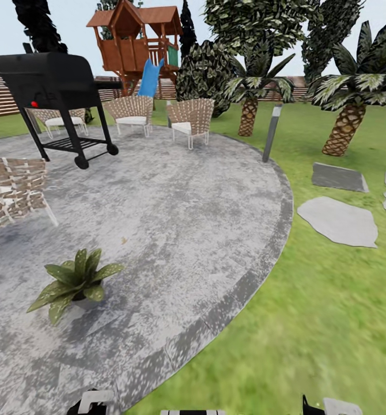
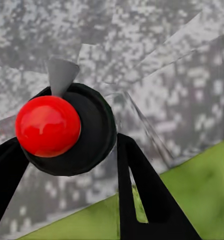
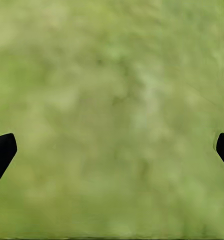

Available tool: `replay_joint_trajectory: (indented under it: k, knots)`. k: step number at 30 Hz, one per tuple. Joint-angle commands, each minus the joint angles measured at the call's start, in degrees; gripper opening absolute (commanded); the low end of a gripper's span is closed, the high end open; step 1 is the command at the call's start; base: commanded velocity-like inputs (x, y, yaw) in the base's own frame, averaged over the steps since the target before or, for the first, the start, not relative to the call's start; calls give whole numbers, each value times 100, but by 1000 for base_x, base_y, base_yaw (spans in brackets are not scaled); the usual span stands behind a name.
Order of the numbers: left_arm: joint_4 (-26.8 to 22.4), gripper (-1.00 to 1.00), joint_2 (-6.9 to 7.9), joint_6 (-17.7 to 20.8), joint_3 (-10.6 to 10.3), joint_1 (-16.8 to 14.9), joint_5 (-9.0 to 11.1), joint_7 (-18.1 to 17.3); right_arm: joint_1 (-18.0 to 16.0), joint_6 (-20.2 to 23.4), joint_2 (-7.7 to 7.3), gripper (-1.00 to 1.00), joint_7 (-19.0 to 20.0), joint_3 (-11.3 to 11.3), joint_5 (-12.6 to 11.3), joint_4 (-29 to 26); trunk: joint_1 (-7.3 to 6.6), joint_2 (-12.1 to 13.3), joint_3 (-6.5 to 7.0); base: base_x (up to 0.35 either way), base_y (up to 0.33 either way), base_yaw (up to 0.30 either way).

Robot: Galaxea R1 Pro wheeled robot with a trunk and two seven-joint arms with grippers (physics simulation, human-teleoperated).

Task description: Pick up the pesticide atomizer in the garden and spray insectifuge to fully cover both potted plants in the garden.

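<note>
Red-nozzled pesticide atomizer (image 2: 59, 130) hides little of the left pincer (image 2: 66, 150) clamping it.

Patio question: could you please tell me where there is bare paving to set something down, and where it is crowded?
The widest bare paving lies mid-patio, between the potted plant, the grill and the curved edge by the lawn. The far rim is crowded: wicker chairs stand beside the grill. Another chair takes up the left edge.

Head view: high, forward-down over patio (image 1: 176, 230), lawn (image 1: 308, 323). Wrist views: close, downward; left shares patio edge.
</note>
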Motion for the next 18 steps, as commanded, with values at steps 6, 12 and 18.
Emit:
replay_joint_trajectory:
  k: [6, 12, 18]
  knots:
    - [4, -100, 2, -22, 40, -2, -60, 8, -5, -21, 1, 100, 3, -26, 6, 7, -1, -2, -4, 0, 0, -300]
    - [-4, -100, 0, -22, 40, -2, -60, 8, -5, -21, 1, 100, 3, -26, 5, 7, -12, 4, 84, 0, 0, -300]
    - [-5, -100, 6, -22, 43, -2, -60, 8, -5, -21, 1, 100, 3, -26, -1, 7, -27, 12, 217, 0, 0, -300]
